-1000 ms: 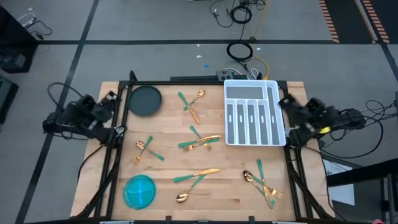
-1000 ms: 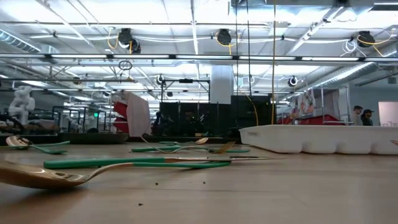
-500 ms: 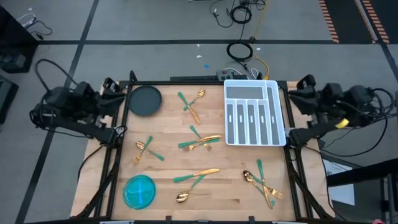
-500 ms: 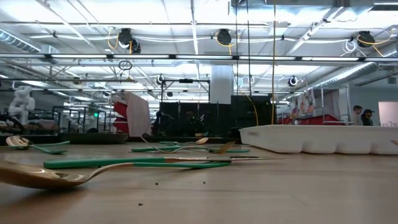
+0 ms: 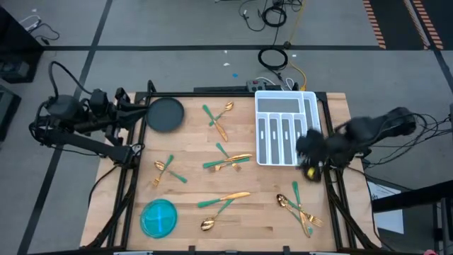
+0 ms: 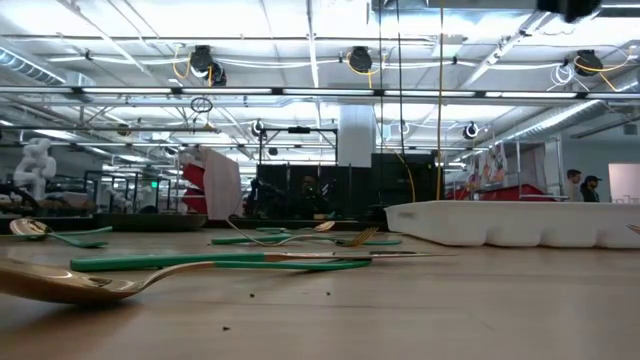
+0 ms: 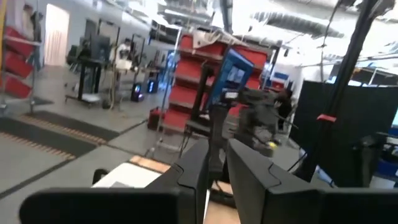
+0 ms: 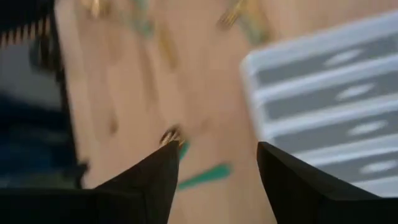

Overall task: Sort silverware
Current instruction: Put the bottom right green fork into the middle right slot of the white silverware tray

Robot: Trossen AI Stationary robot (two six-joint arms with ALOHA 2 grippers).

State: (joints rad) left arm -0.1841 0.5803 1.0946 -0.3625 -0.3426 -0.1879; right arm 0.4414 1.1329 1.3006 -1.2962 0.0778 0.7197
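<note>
Industrial robotics lab/warehouse: exposed ceiling trusses (image 6: 300, 90) w/ strip lights, red storage racks (image 7: 205, 81) beyond left gripper (image 7: 214, 165), taped concrete floor (image 5: 177, 28).

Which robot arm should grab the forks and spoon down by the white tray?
Probably the right. The right gripper hovers over the white tray's near corner with fingers apart, close to that fork-and-spoon pile. The left gripper waits off the table's far left edge.

Wooden table (image 5: 191, 185) with scattered silverware (image 5: 226, 162), tray (image 5: 286, 129), bowls (image 5: 158, 217).
</note>
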